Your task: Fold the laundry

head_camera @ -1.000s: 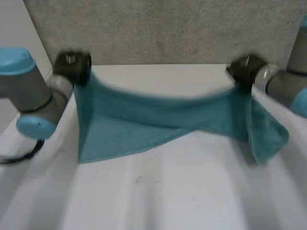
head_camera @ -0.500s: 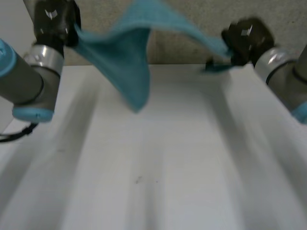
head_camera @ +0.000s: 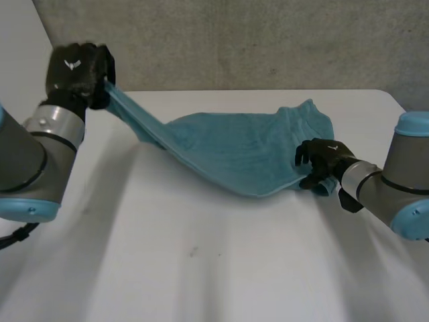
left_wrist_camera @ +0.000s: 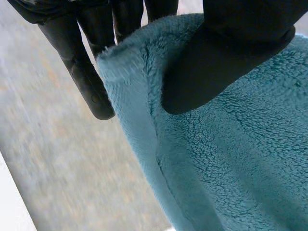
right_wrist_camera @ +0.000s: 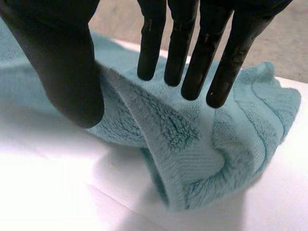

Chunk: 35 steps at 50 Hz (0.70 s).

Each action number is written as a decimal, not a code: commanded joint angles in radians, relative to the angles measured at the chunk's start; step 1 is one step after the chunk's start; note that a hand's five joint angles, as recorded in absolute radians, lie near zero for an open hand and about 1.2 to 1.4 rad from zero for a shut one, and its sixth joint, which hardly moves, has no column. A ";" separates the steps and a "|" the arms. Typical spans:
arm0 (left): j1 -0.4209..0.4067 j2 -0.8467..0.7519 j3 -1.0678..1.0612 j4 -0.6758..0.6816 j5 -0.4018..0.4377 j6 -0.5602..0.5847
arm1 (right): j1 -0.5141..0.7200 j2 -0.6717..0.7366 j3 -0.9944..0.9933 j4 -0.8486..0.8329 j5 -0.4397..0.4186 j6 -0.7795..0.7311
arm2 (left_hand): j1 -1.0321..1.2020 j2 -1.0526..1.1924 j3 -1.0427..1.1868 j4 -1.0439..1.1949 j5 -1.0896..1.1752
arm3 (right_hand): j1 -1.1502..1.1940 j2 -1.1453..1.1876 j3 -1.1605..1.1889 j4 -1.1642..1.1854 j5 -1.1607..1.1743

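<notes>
Spreading the teal towel flat looks like the step. The left hand, raised at upper left and pinching a corner, should lower outward with the cloth taut so no ridge forms. The right hand, mid-right on the counter, is open at the towel's near right edge. The towel's body lies between the hands.

White table, smooth-topped and softly shadowed, backed along its far edge by a grey speckled wall; a paler plain surface adjoins that wall at the left.
</notes>
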 commanded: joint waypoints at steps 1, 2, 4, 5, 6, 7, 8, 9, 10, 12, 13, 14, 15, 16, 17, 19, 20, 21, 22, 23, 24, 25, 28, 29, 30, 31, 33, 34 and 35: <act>-0.025 0.101 0.014 -0.007 0.000 -0.043 | -0.006 -0.067 0.121 -0.052 0.012 0.078 | 0.223 0.178 0.180 0.179 0.189 | -0.001 -0.088 -0.090 -0.091 -0.098; -0.028 0.117 0.023 -0.013 0.000 -0.051 | -0.006 -0.068 0.134 -0.058 0.024 0.081 | 0.223 0.178 0.180 0.179 0.189 | -0.007 -0.094 -0.096 -0.097 -0.104; -0.029 0.131 0.037 -0.022 0.000 -0.057 | -0.008 -0.066 0.142 -0.058 0.038 0.084 | 0.223 0.178 0.180 0.179 0.189 | -0.010 -0.097 -0.099 -0.099 -0.107; -0.029 0.141 0.054 -0.031 0.000 -0.058 | -0.008 -0.066 0.142 -0.058 0.038 0.084 | 0.223 0.178 0.180 0.179 0.189 | -0.010 -0.097 -0.099 -0.100 -0.107; -0.031 0.147 0.069 -0.047 0.000 -0.058 | -0.008 -0.066 0.151 -0.058 0.050 0.088 | 0.223 0.178 0.180 0.179 0.189 | -0.016 -0.103 -0.105 -0.105 -0.113; -0.031 0.147 0.070 -0.047 0.000 -0.058 | -0.008 -0.064 0.161 -0.058 0.058 0.090 | 0.223 0.178 0.180 0.179 0.189 | -0.016 -0.103 -0.105 -0.105 -0.113; -0.031 0.149 0.083 -0.059 0.000 -0.058 | -0.008 -0.064 0.161 -0.058 0.058 0.090 | 0.223 0.178 0.180 0.179 0.189 | -0.016 -0.103 -0.105 -0.105 -0.113; -0.032 0.149 0.102 -0.073 0.001 -0.058 | -0.008 -0.064 0.171 -0.060 0.063 0.090 | 0.223 0.178 0.180 0.179 0.189 | -0.016 -0.103 -0.105 -0.105 -0.113; -0.032 0.149 0.102 -0.073 0.001 -0.058 | -0.008 -0.064 0.182 -0.064 0.066 0.090 | 0.223 0.178 0.180 0.179 0.189 | -0.019 -0.106 -0.108 -0.108 -0.116; -0.045 0.147 0.143 -0.093 0.000 -0.058 | -0.008 -0.064 0.187 -0.070 0.066 0.090 | 0.223 0.178 0.180 0.179 0.189 | -0.022 -0.109 -0.111 -0.111 -0.119; -0.045 0.147 0.143 -0.093 0.000 -0.058 | -0.008 -0.063 0.188 -0.078 0.066 0.090 | 0.223 0.178 0.180 0.179 0.189 | -0.031 -0.118 -0.120 -0.120 -0.128; -0.049 0.147 0.164 -0.102 0.000 -0.060 | -0.008 -0.063 0.188 -0.078 0.066 0.090 | 0.223 0.178 0.180 0.179 0.189 | -0.031 -0.118 -0.120 -0.120 -0.128; -0.049 0.147 0.165 -0.102 0.000 -0.060 | -0.006 -0.063 0.191 -0.087 0.067 0.090 | 0.223 0.178 0.180 0.179 0.189 | -0.031 -0.118 -0.120 -0.120 -0.128; -0.054 0.147 0.184 -0.110 -0.002 -0.061 | -0.006 -0.063 0.188 -0.098 0.067 0.090 | 0.223 0.178 0.180 0.179 0.189 | -0.031 -0.118 -0.120 -0.120 -0.128; -0.055 0.149 0.201 -0.116 -0.003 -0.067 | -0.006 -0.063 0.188 -0.098 0.067 0.090 | 0.223 0.178 0.180 0.179 0.189 | -0.031 -0.118 -0.120 -0.120 -0.128; -0.057 0.149 0.214 -0.122 -0.003 -0.075 | -0.004 -0.057 0.182 -0.112 0.069 0.090 | 0.223 0.178 0.180 0.179 0.189 | -0.022 -0.109 -0.111 -0.111 -0.119; -0.060 0.149 0.224 -0.128 -0.005 -0.084 | -0.004 -0.049 0.176 -0.124 0.073 0.090 | 0.223 0.178 0.180 0.179 0.189 | -0.010 -0.097 -0.099 -0.100 -0.107; -0.060 0.149 0.225 -0.128 -0.005 -0.084 | -0.004 -0.045 0.170 -0.136 0.084 0.090 | 0.223 0.178 0.180 0.179 0.189 | 0.004 -0.083 -0.085 -0.085 -0.093; -0.062 0.150 0.234 -0.131 -0.005 -0.092 | -0.004 -0.045 0.170 -0.136 0.084 0.090 | 0.223 0.178 0.180 0.179 0.189 | 0.005 -0.082 -0.085 -0.085 -0.093; -0.062 0.150 0.234 -0.131 -0.005 -0.092 | -0.006 -0.038 0.162 -0.149 0.098 0.088 | 0.223 0.178 0.180 0.179 0.189 | 0.022 -0.065 -0.067 -0.067 -0.075; -0.060 0.154 0.238 -0.134 -0.005 -0.100 | -0.012 -0.034 0.153 -0.156 0.113 0.087 | 0.223 0.178 0.180 0.179 0.189 | 0.069 -0.018 -0.021 -0.021 -0.029; -0.058 0.158 0.238 -0.134 -0.005 -0.103 | -0.012 -0.034 0.153 -0.156 0.113 0.087 | 0.223 0.178 0.180 0.179 0.189 | 0.069 -0.018 -0.020 -0.020 -0.028; -0.052 0.172 0.235 -0.136 -0.005 -0.106 | -0.027 -0.028 0.138 -0.161 0.135 0.084 | 0.223 0.178 0.180 0.179 0.189 | 0.110 0.023 0.021 0.021 0.013; -0.052 0.172 0.235 -0.136 -0.005 -0.106 | -0.034 -0.022 0.129 -0.161 0.136 0.085 | 0.223 0.178 0.180 0.179 0.189 | 0.122 0.035 0.033 0.032 0.025; -0.051 0.175 0.235 -0.136 -0.005 -0.106 | -0.034 -0.022 0.128 -0.161 0.136 0.085 | 0.223 0.178 0.180 0.179 0.189 | 0.122 0.035 0.033 0.033 0.025; -0.051 0.175 0.235 -0.136 -0.005 -0.106 | -0.034 -0.012 0.116 -0.161 0.139 0.087 | 0.223 0.178 0.180 0.179 0.189 | 0.145 0.058 0.056 0.056 0.048; -0.048 0.177 0.234 -0.136 -0.006 -0.106 | -0.035 -0.003 0.104 -0.159 0.139 0.090 | 0.223 0.178 0.180 0.179 0.189 | 0.172 0.085 0.083 0.082 0.075; -0.048 0.177 0.234 -0.136 -0.006 -0.106 | -0.035 0.008 0.092 -0.159 0.139 0.093 | 0.223 0.178 0.180 0.179 0.189 | 0.280 0.192 0.190 0.190 0.182; -0.048 0.178 0.234 -0.136 -0.006 -0.106 | -0.037 0.020 0.080 -0.159 0.141 0.096 | 0.223 0.178 0.180 0.179 0.189 | 0.391 0.304 0.302 0.302 0.294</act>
